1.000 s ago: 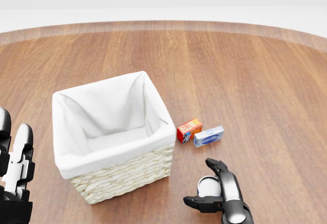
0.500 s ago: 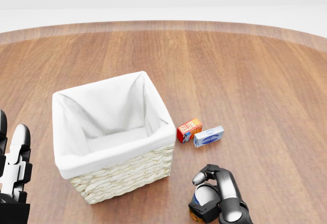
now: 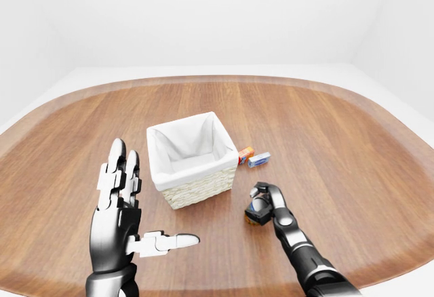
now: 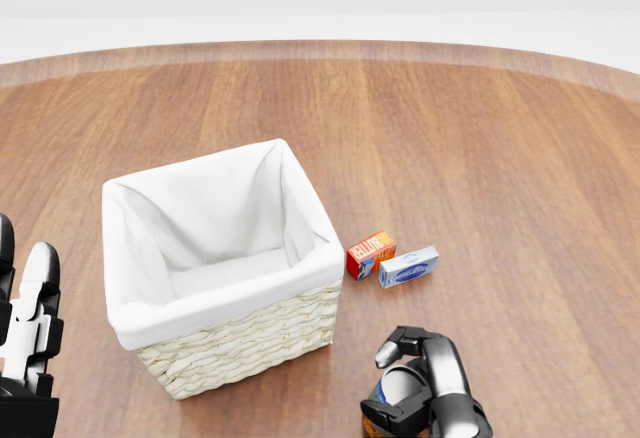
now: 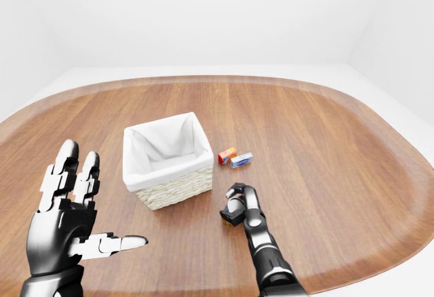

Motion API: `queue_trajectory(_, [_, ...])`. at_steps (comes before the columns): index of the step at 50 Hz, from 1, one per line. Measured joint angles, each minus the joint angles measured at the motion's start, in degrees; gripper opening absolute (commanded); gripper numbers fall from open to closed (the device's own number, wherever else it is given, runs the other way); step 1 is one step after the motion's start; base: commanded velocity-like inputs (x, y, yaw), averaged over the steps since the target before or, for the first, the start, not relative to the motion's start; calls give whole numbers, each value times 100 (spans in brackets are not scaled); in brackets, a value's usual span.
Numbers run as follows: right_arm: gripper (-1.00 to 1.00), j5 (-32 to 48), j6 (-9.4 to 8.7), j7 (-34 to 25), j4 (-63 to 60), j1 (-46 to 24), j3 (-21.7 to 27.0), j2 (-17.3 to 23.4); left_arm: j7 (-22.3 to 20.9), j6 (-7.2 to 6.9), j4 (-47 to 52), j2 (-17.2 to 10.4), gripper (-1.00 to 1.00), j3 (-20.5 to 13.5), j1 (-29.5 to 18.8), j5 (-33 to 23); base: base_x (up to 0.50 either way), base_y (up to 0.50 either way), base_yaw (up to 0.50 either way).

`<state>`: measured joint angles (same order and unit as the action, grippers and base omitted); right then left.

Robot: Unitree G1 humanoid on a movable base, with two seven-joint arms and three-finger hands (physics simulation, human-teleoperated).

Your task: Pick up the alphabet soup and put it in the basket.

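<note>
Head view: our right hand (image 4: 425, 393) has its fingers (image 4: 398, 340) clamped on the alphabet soup (image 4: 400, 390), just right of the basket (image 4: 225, 333); our left hand (image 3: 119, 222) has its fingers spread apart.

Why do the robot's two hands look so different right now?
The left hand is spread wide open and holds nothing; the right hand is curled shut around the soup can. The left hand is raised with fingers pointing up; the right hand is low by the table. Both are black and silver.

Head view nearer; eye views wider, overlapping.
</note>
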<state>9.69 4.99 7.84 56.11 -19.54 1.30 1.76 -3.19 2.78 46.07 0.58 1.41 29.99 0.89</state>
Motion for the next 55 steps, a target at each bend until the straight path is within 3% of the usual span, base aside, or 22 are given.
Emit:
queue_trajectory(17, [-100,-268,1,-421,-2566,923,84,51,52,34,-49,-42,100,77,6,-34,0,0,0])
queue_trajectory(33, [-100,-511,-34,-638,-4229,1408,220,89,75,48,-107,-72,100,105,-22,-32,0,0,0])
queue_trajectory(45, [-100,-612,-416,-782,-5463,1763,277,70,59,38,-53,-65,100,90,13,-13,0,0,0])
queue_trajectory(53, [-100,-777,-999,-1069,-6398,2021,269,45,53,40,-46,-63,100,94,25,-16,0,0,0])
queue_trajectory(55, [-100,-787,-999,-1115,-6623,2084,263,34,53,43,-42,-65,100,100,32,-19,0,0,0])
